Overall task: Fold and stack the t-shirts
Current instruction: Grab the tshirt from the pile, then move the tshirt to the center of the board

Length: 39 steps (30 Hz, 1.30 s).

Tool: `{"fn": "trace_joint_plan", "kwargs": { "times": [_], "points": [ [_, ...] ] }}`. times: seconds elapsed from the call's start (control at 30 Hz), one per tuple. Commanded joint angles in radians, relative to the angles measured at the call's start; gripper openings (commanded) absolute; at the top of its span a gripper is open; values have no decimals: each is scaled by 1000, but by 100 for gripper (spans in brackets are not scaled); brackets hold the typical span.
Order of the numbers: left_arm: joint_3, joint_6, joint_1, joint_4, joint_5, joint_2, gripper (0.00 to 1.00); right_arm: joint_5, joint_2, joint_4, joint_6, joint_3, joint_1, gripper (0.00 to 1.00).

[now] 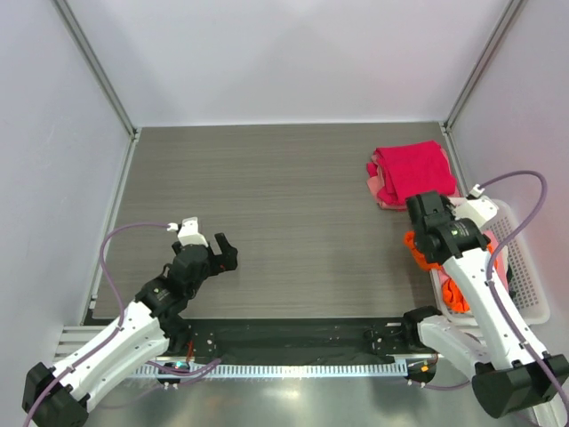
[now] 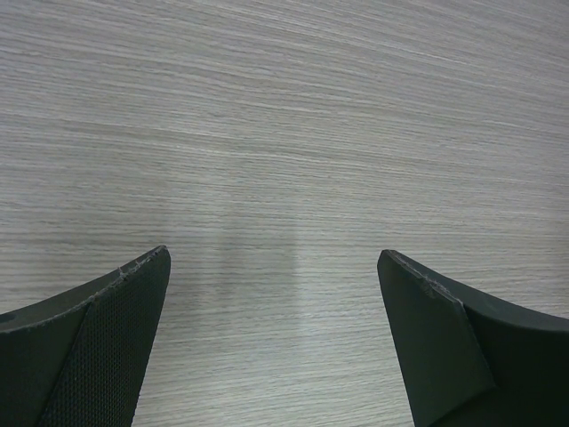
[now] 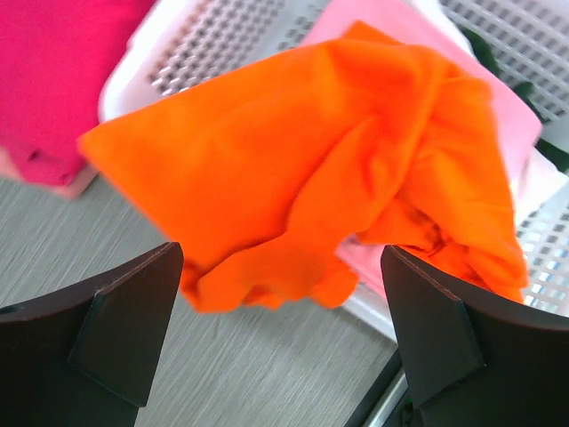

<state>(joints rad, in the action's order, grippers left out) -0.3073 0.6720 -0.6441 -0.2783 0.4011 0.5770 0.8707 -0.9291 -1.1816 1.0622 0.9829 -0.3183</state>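
A bright orange t-shirt (image 3: 302,169) hangs crumpled over the rim of the white lattice basket (image 3: 222,36), with a pale pink shirt (image 3: 507,116) under it inside. My right gripper (image 3: 280,302) is open and empty, just above and in front of the orange shirt's lower edge. In the top view the right gripper (image 1: 425,233) is over the orange shirt (image 1: 455,295). A folded magenta-red shirt (image 1: 411,169) lies on a folded pale pink one (image 1: 380,197) at the back right. My left gripper (image 1: 218,253) is open and empty over bare table (image 2: 284,133).
The basket (image 1: 526,267) stands at the right table edge, next to the right arm. Grey walls with metal posts close in the table at the back and sides. A black strip runs along the near edge between the arm bases.
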Motion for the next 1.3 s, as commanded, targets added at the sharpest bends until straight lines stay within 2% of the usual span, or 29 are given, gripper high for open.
{"fn": "trace_joint_plan", "kwargs": {
  "times": [0.0, 0.13, 0.17, 0.23, 0.27, 0.33, 0.37, 0.5, 0.53, 0.67, 0.7, 0.73, 0.8, 0.83, 0.87, 0.9, 0.93, 1.0, 1.03, 1.13, 1.2, 1.27],
  "points": [
    [-18, 1, -2, 30, 30, -16, 99, -45, 29, 75, -79, -21, 131, 100],
    [-19, 1, -2, 30, 30, -14, 100, -113, -5, 125, -73, -87, 200, 100],
    [-19, 1, -2, 27, 31, -16, 100, -110, -4, 132, -44, -96, 202, 96],
    [-21, 1, -2, 28, 31, -16, 100, -101, 9, 143, -18, -115, 203, 74],
    [-19, 0, -2, 27, 31, -17, 100, -102, 16, 149, -12, -113, 203, 55],
    [-19, 1, -2, 27, 31, -16, 100, -114, 36, 160, -15, -92, 205, 30],
    [-19, 1, -2, 27, 31, -17, 99, -128, 42, 160, -24, -75, 205, 1],
    [-19, 3, -2, 27, 30, -16, 99, -189, 59, 175, -149, 77, 203, 1],
    [-19, 3, -2, 25, 30, -17, 100, -217, 58, 187, -189, 164, 202, 1],
    [-21, 3, -2, 30, 33, -9, 100, -490, -22, 252, -344, 425, 156, 1],
    [-23, 3, -2, 28, 31, -8, 100, -592, -49, 276, -352, 478, 139, 1],
    [-23, 3, -2, 28, 34, -8, 100, -633, -80, 283, -352, 593, 115, 1],
    [-23, 1, -2, 28, 36, -5, 99, -700, -187, 316, -357, 710, 0, 1],
    [-24, 1, -2, 30, 38, -2, 100, -703, -232, 312, -347, 849, -48, 1],
    [-24, 3, -2, 30, 38, -2, 100, -717, -285, 307, -346, 920, -141, 1],
    [-24, 3, -2, 28, 38, -2, 100, -748, -380, 307, -349, 992, -178, 1],
    [-24, 1, -2, 30, 39, -2, 100, -804, -436, 307, -349, 1136, -212, 1],
    [-24, 0, -2, 28, 41, -5, 100, -855, -570, 318, -337, 1264, -310, 1],
    [-26, -2, -2, 25, 42, -8, 100, -933, -602, 327, -331, 1351, -330, 1],
    [-26, -6, -2, 18, 39, -38, 100, -1016, -668, 387, -308, 1399, -349, 1],
    [-23, -11, -2, 5, 32, -68, 99, -962, -657, 401, -330, 1357, -347, 1],
    [-9, -9, -2, 1, 36, -127, 100, -833, -585, 440, -352, 1182, -346, 1]
  ]
}}
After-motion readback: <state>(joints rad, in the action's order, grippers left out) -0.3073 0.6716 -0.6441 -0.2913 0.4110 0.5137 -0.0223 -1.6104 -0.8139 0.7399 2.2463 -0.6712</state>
